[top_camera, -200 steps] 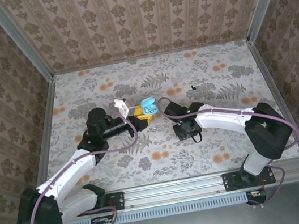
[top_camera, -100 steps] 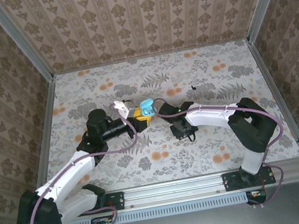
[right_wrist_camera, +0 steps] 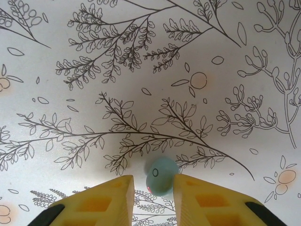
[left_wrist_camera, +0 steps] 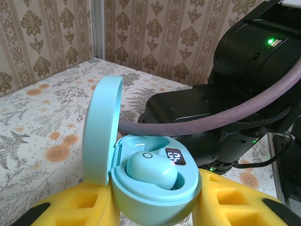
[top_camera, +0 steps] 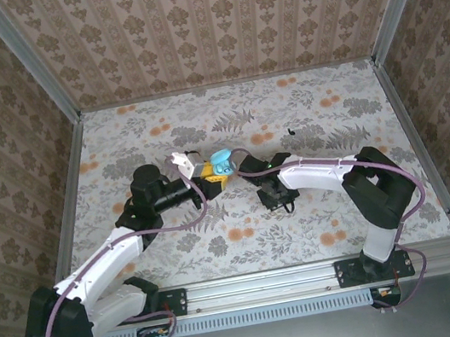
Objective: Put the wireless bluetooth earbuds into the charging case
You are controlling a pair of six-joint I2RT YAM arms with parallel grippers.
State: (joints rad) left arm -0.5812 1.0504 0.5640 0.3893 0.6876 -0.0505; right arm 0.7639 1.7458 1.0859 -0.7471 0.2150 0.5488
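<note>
The charging case (left_wrist_camera: 155, 193) is a teal egg-shaped shell, lid (left_wrist_camera: 101, 127) hinged up at the left, and my left gripper (left_wrist_camera: 155, 209) is shut on its base between yellow fingers (left_wrist_camera: 70, 207). One earbud (left_wrist_camera: 150, 170), teal rather than black, sits in a well; the well behind it is empty beside a lit display. From above, the case (top_camera: 222, 162) is at mid-table in the left gripper (top_camera: 213, 173). My right gripper (top_camera: 275, 199) points down at the table just right of it. Between its open fingers lies a second teal earbud (right_wrist_camera: 161, 175), blurred, against the right finger (right_wrist_camera: 207, 197).
The right arm's black wrist and purple cable (left_wrist_camera: 211, 117) hang close behind the case. A tiny black item (top_camera: 291, 132) lies on the floral table further back. Patterned walls and metal rails (top_camera: 76, 211) bound the table.
The right arm folded at the elbow and its gripper slid a little left toward the case, then held. The left gripper and case barely shifted.
</note>
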